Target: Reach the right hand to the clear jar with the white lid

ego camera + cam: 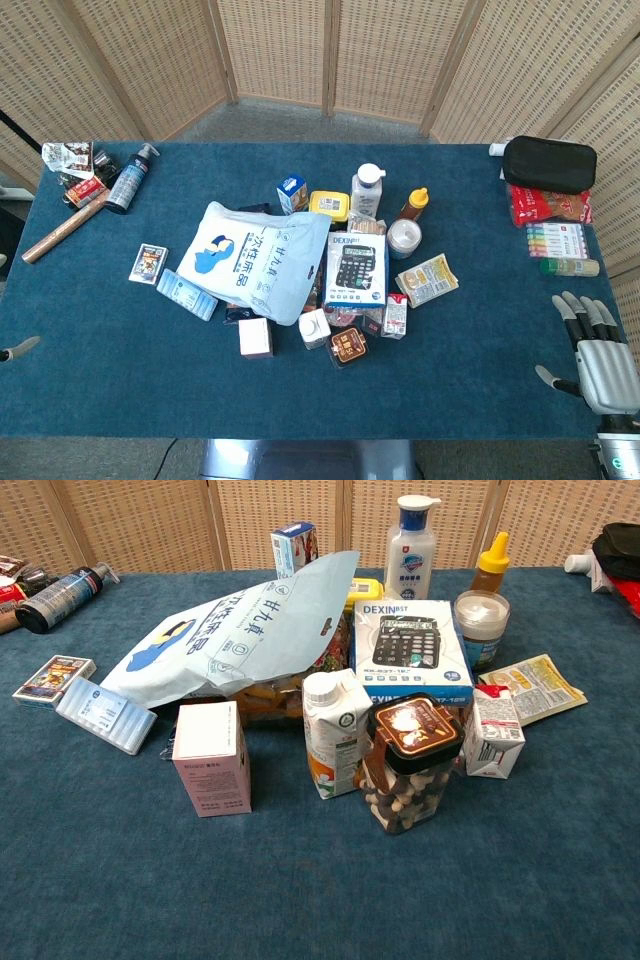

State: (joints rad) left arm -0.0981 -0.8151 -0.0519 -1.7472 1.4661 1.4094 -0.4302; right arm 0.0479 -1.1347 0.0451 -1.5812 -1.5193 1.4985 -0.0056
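The clear jar with the white lid (404,238) stands in the middle clutter, right of the boxed calculator (358,268) and in front of the amber squeeze bottle (416,204). The chest view shows this jar (481,620) at the back right, beside the calculator box (410,655). My right hand (597,350) hovers over the table's near right corner with its fingers spread and holding nothing, well right of and nearer than the jar. Only a grey tip of my left hand (18,349) pokes in at the left edge. Neither hand appears in the chest view.
A snack packet (427,279) and a small carton (395,316) lie between hand and jar. Markers (556,241), a red packet (548,204) and a black pouch (549,164) sit at the far right. A brown-lidded jar (410,765), milk carton (335,732) and pink box (210,758) stand at the front.
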